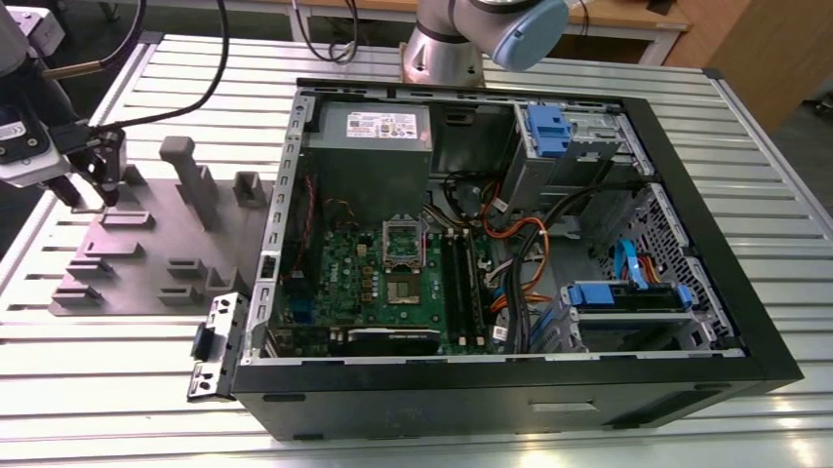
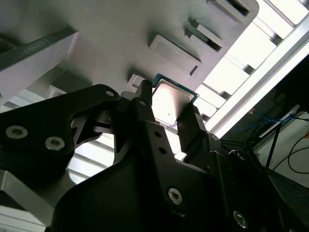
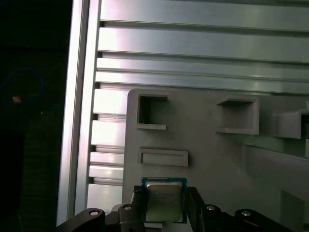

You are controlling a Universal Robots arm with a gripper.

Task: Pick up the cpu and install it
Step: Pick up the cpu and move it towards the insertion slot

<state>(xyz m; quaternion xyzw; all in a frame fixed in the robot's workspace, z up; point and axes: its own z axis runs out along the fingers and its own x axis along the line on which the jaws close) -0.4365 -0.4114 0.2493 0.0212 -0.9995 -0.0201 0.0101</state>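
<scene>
Slotted tray (image 1: 154,246) — at the exterior view's left — lies beside the computer case (image 1: 495,395).

Fingers of the gripper (image 2: 168,103) cover part of the cpu (image 2: 171,96).

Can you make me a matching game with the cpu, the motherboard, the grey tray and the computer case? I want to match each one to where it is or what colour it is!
Things:
1. cpu
2. motherboard
3. tray
4. case

Clues:
A. black, lying open on the table
B. green, inside the case
C. between the gripper's fingers
D. grey, on the exterior view's left of the case

Pairs: 1-C, 2-B, 3-D, 4-A.
</scene>
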